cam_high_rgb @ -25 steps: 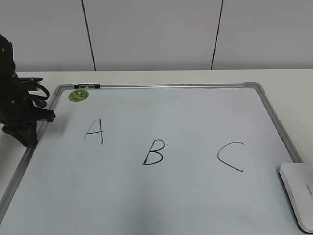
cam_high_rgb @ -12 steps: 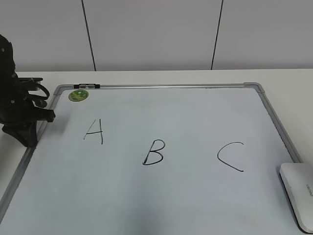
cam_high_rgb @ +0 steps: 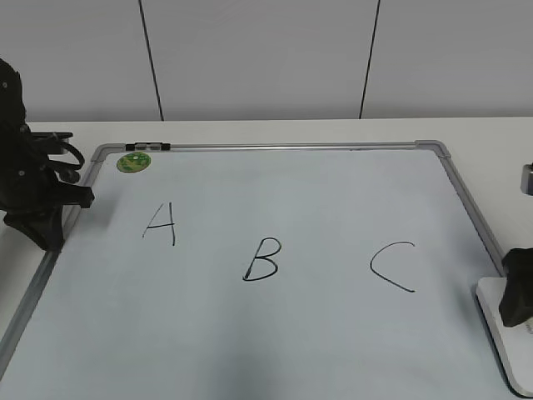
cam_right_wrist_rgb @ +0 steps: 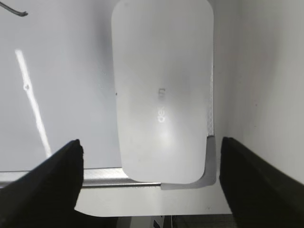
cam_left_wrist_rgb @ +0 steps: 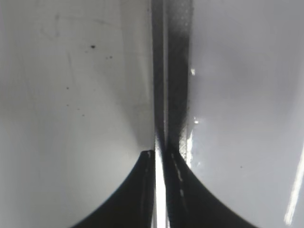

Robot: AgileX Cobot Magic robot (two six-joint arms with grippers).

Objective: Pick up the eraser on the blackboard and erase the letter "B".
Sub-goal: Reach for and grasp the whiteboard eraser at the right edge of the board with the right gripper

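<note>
The blackboard [cam_high_rgb: 316, 192] lies flat on the table with black letters on it. The letter "B" [cam_high_rgb: 262, 260] is in the middle, between "A" [cam_high_rgb: 160, 223] and "C" [cam_high_rgb: 393, 267]. The white eraser [cam_high_rgb: 505, 337] lies on the board's near right corner. My right gripper [cam_high_rgb: 518, 298] hangs over it at the right edge. In the right wrist view the right gripper [cam_right_wrist_rgb: 150, 142] is open, its fingers [cam_right_wrist_rgb: 52, 185] on either side of the eraser [cam_right_wrist_rgb: 164, 90], apart from it. My left gripper [cam_left_wrist_rgb: 159, 153] is shut on the board's left frame [cam_left_wrist_rgb: 166, 71], holding it.
The left arm [cam_high_rgb: 33, 200] rests at the board's left edge. A round green sticker [cam_high_rgb: 131, 162] and a small black clip [cam_high_rgb: 148, 147] are at the far left corner. White table surface surrounds the board, with a wall behind.
My right gripper has come into the exterior view at the right edge, over the eraser. The left arm, the eraser and the letters have not moved.
</note>
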